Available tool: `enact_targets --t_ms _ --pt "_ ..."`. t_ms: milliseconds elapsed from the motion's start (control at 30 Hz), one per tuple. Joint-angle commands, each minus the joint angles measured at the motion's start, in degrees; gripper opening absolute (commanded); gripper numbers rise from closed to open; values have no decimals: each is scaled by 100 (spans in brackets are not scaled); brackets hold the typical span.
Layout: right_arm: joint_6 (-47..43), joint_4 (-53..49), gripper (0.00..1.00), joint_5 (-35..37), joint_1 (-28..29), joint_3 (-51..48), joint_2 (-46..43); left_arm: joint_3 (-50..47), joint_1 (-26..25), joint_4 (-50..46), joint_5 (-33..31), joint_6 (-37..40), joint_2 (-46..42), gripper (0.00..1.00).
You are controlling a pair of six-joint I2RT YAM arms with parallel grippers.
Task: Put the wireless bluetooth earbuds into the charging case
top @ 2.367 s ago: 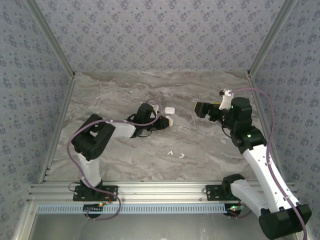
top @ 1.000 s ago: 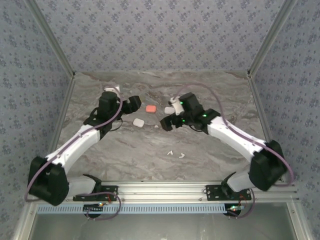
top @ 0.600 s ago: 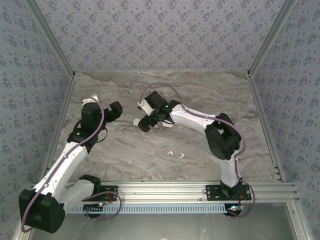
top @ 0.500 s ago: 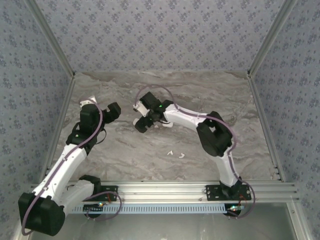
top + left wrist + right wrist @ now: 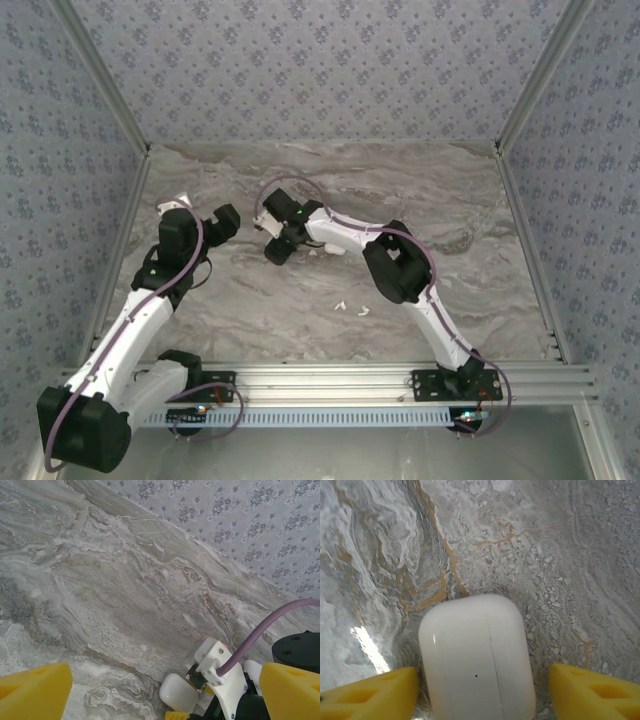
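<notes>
earbuds (image 5: 340, 304): two white, loose on bench (image 5: 430, 200), nearer the arm bases, well apart from case
right tool (image 5: 481, 692): spread, straddling closed white case (image 5: 475, 650) lying flat, right finger clear of it
left tool (image 5: 164, 692): spread wide, nothing pinched, left of case

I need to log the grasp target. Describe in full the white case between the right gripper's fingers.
The white case is a glossy, plastic-looking pebble with rounded corners, a thin seam line across its top face and a tiny dark dot. It looks shut. It lies flat on the marble table, between the yellow fingers of the right gripper. Bare table shows beside one finger; the other sits close, contact uncertain.
</notes>
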Motion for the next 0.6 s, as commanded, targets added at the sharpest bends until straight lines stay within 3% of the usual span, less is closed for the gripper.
enact_targets --t_ms 0,133,333,567 --pt "4 -387 62 -41 60 207 163 -2 34 65 116 -53 -26 96" --pt "-24 -447 48 -7 48 162 -34 -6 43 66 155 -32 -33 96" --pt "-103 311 44 -102 -63 -755 -1283 82 52 122 532 196 84 96" --pt "-410 1264 41 142 -302 -2405 -3326 437 57 455 1968 690 364 95"
